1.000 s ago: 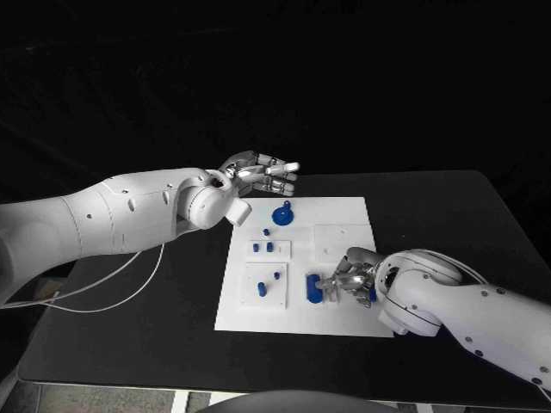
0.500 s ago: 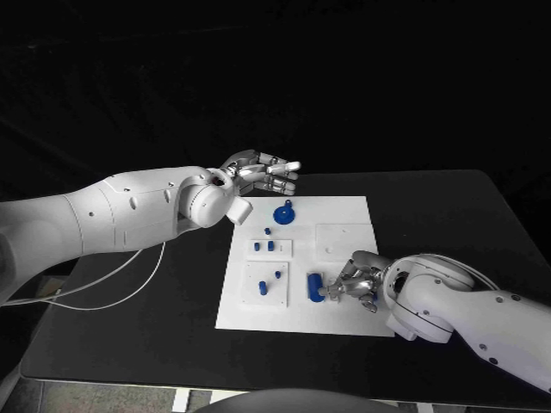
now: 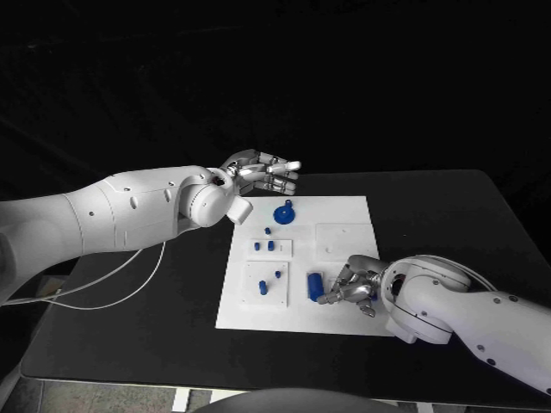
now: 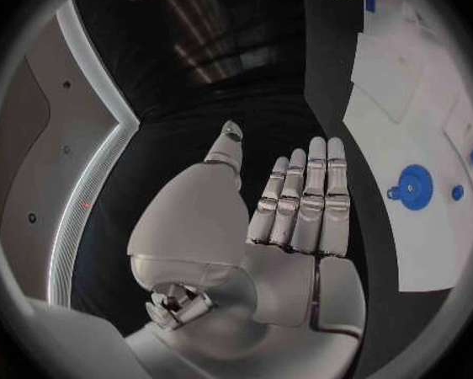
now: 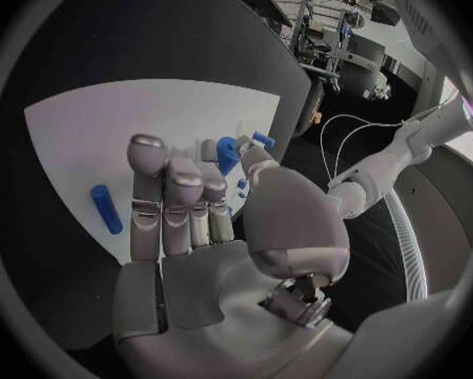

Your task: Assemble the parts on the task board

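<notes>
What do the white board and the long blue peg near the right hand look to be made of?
The board looks like matte white plastic or painted sheet: flat, even colour, no glare; which one is unclear. The blue peg looks like moulded or printed plastic, uniformly blue and dull, with no metallic shine. The right hand beside it is bright silver, seemingly metal, with glints on its fingers.

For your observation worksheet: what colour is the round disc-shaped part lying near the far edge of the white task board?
Blue: the round disc-shaped part shows best in the left wrist view.
</notes>
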You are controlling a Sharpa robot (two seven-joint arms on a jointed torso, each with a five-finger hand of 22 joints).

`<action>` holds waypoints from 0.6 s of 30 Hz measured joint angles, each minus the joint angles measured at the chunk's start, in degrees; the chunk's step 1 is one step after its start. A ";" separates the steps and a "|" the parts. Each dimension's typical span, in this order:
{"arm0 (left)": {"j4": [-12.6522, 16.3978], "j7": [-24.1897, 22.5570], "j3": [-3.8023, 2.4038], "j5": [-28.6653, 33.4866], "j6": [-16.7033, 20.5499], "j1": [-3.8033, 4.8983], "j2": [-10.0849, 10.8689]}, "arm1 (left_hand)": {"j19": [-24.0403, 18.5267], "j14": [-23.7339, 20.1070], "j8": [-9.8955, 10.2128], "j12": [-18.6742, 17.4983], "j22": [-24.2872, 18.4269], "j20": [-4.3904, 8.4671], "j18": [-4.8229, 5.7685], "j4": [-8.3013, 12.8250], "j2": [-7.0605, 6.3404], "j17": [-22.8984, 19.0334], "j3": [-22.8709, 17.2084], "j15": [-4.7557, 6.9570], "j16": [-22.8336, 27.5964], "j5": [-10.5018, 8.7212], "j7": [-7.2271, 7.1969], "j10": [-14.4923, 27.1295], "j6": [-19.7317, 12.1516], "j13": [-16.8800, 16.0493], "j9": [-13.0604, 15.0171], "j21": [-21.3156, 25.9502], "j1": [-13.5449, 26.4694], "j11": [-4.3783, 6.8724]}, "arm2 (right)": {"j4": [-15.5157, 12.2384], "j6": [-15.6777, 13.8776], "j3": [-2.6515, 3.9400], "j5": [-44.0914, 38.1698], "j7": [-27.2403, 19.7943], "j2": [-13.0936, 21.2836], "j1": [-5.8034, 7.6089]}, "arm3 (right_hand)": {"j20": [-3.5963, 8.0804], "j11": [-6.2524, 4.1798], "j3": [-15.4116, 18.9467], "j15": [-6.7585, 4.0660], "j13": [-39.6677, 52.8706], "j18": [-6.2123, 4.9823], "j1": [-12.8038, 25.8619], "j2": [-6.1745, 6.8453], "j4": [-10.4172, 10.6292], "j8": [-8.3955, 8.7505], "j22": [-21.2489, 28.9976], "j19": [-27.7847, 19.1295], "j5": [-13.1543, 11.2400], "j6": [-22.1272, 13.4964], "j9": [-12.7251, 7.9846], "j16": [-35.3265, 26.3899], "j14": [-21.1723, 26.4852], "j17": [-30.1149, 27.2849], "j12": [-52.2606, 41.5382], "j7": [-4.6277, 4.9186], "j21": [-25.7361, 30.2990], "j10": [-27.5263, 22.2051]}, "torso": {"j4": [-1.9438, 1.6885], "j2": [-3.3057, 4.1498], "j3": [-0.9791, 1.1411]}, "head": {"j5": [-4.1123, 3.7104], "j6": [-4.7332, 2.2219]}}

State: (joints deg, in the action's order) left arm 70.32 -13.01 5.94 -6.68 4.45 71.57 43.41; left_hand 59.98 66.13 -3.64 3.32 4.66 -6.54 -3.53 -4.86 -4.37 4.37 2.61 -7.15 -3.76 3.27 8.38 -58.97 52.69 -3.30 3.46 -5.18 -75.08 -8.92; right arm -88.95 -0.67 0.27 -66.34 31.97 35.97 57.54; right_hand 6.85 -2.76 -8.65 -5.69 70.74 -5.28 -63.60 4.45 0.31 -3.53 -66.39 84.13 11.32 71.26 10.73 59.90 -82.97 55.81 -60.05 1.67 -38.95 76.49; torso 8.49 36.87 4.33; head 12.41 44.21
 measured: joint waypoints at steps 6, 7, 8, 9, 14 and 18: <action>-0.02 0.04 0.00 0.00 -0.04 0.00 -0.01 | 0.00 0.00 0.00 0.00 0.00 0.00 0.00 0.00 0.27 0.00 0.00 0.00 0.00 0.00 0.00 0.00 0.00 0.00 0.00 0.00 0.27 0.00 | 0.75 -0.03 0.00 -0.11 0.46 -0.68 -0.06 | 0.11 0.00 0.74 0.00 0.00 0.00 2.91 -3.51 0.39 0.00 -0.15 -0.12 0.45 0.00 -0.22 0.00 0.00 0.04 0.00 0.00 -0.67 0.00 | -0.04 0.01 -0.02 | -0.07 0.04; -0.02 0.05 0.00 0.00 -0.05 0.00 -0.01 | 0.00 0.00 0.00 0.00 0.00 0.00 0.00 0.00 0.30 0.00 0.00 0.00 0.00 0.00 0.00 0.00 0.00 0.00 0.00 0.00 0.30 0.00 | 0.94 -0.05 0.00 -0.09 0.62 -0.77 -0.06 | 0.20 0.00 0.81 0.00 0.00 0.00 2.99 -3.59 0.32 0.00 -0.21 -0.21 0.45 0.00 -0.22 0.00 0.00 0.06 0.00 0.00 -0.67 0.00 | -0.04 0.01 -0.02 | -0.07 0.05; -0.02 0.07 0.00 0.00 -0.07 0.00 -0.01 | 0.00 0.00 0.00 0.00 0.00 0.00 0.00 0.00 0.30 0.00 0.00 0.00 0.00 0.00 0.00 0.00 0.00 0.00 0.00 0.00 0.30 0.00 | 1.17 -0.07 0.00 -0.06 0.80 -0.87 -0.07 | 0.20 0.00 0.81 0.00 0.00 0.01 3.03 -3.63 0.32 0.00 -0.26 -0.22 0.45 0.00 -0.22 0.00 0.00 0.05 0.00 0.00 -0.67 0.00 | -0.06 0.01 -0.03 | -0.07 0.05; -0.02 0.09 0.00 0.00 -0.09 0.00 -0.01 | 0.00 0.00 0.00 0.00 0.00 0.00 0.00 0.00 0.30 0.00 0.00 0.00 0.00 0.00 0.00 0.00 0.00 0.00 0.00 0.00 0.30 0.00 | 1.40 -0.10 0.00 -0.03 0.96 -0.97 -0.07 | 0.20 0.00 0.81 0.00 0.00 0.01 3.03 -3.63 0.32 0.00 -0.25 -0.22 0.45 0.00 -0.22 0.00 0.00 0.05 0.00 0.00 -0.67 0.00 | -0.07 0.01 -0.03 | -0.07 0.05; -0.03 0.23 0.00 -0.01 -0.18 -0.02 0.00 | 0.00 0.00 0.00 0.00 0.01 0.00 0.00 0.00 0.30 0.00 0.00 0.00 0.00 0.00 0.00 0.00 0.00 0.00 0.00 0.00 0.30 0.00 | 2.47 -0.31 0.00 0.07 1.78 -1.55 -0.08 | 0.21 0.00 0.81 0.01 0.00 0.01 3.28 -4.21 0.32 -0.01 -0.25 -0.22 0.45 0.00 -0.20 0.00 0.00 0.04 0.00 0.00 -0.67 0.00 | -0.04 0.02 -0.05 | 0.02 0.08; -0.09 0.33 0.01 -0.01 -0.25 -0.02 -0.04 | 0.00 0.00 0.00 0.00 0.01 0.00 0.00 0.00 0.30 0.00 0.00 0.00 0.00 0.00 0.00 0.00 0.00 0.00 0.00 0.00 0.30 0.00 | 2.99 -0.48 0.03 0.11 2.11 -2.03 -0.08 | 0.21 0.00 0.81 0.01 -0.01 0.01 3.37 -4.41 0.32 -0.01 -0.25 -0.22 0.45 0.01 -0.16 0.00 0.00 0.00 0.00 -0.01 -0.67 0.00 | -0.04 0.02 -0.05 | 0.06 0.13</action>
State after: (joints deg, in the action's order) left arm 70.23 -12.68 5.95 -6.68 4.19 71.56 43.37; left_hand 59.98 66.13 -3.64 3.32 4.67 -6.54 -3.53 -4.86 -4.07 4.37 2.61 -7.15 -3.76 3.27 8.38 -58.97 52.69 -3.30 3.47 -5.18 -74.78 -8.92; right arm -85.96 -1.15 0.30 -66.23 34.08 33.94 57.46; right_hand 7.05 -2.76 -7.84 -5.69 70.73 -5.27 -60.23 0.04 0.62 -3.54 -66.64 83.92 11.77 71.27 10.57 59.90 -82.97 55.80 -60.05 1.66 -39.62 76.49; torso 8.45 36.89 4.28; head 12.47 44.34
